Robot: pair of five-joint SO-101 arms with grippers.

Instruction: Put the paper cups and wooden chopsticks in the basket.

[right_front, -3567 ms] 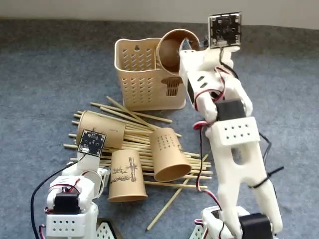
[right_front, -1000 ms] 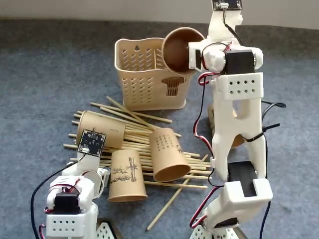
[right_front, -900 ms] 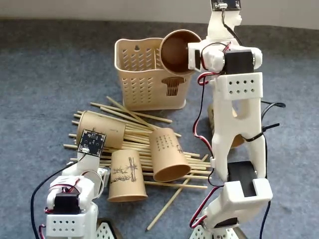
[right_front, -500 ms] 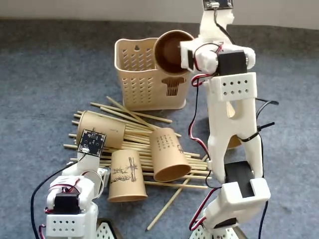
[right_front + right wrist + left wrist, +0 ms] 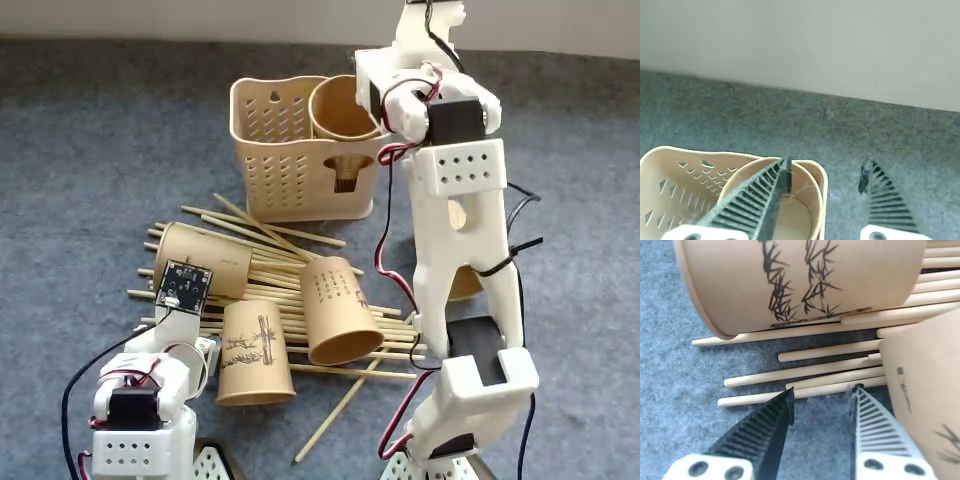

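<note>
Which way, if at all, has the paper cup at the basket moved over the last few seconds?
Yes. The paper cup was tilted on its side above the right rim of the basket; it has dropped and now stands upright inside the basket's right end.

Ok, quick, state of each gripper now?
Left gripper: open, empty, over the chopsticks.
Right gripper: open, above the cup in the basket.

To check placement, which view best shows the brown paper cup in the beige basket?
The high view: the brown paper cup sits mouth-up in the beige plastic basket. The right wrist view shows part of its rim behind the left pincer; the left wrist view faces other cups.
</note>
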